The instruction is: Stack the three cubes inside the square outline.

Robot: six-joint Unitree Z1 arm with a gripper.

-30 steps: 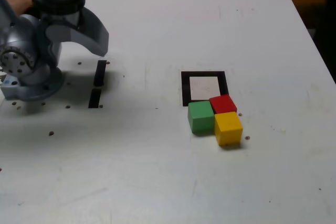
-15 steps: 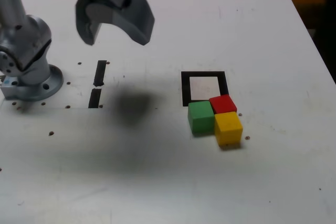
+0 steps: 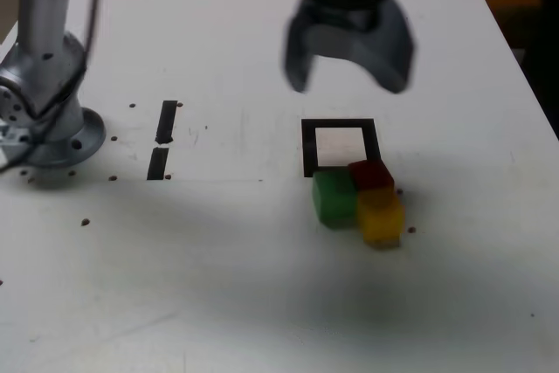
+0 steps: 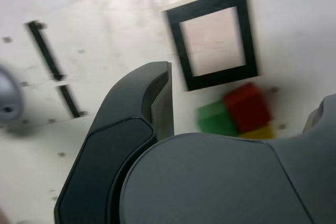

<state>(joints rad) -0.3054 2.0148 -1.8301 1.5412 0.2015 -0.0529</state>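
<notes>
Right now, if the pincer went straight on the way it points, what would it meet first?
Probably the red block or the green block, seen between the tips of the open pincer, though depth is unclear.

Looks like a robotics lab to me: arm base on a pale, speckled worktop (image 3: 218,286), black tape marks (image 3: 167,121) stuck on.
</notes>
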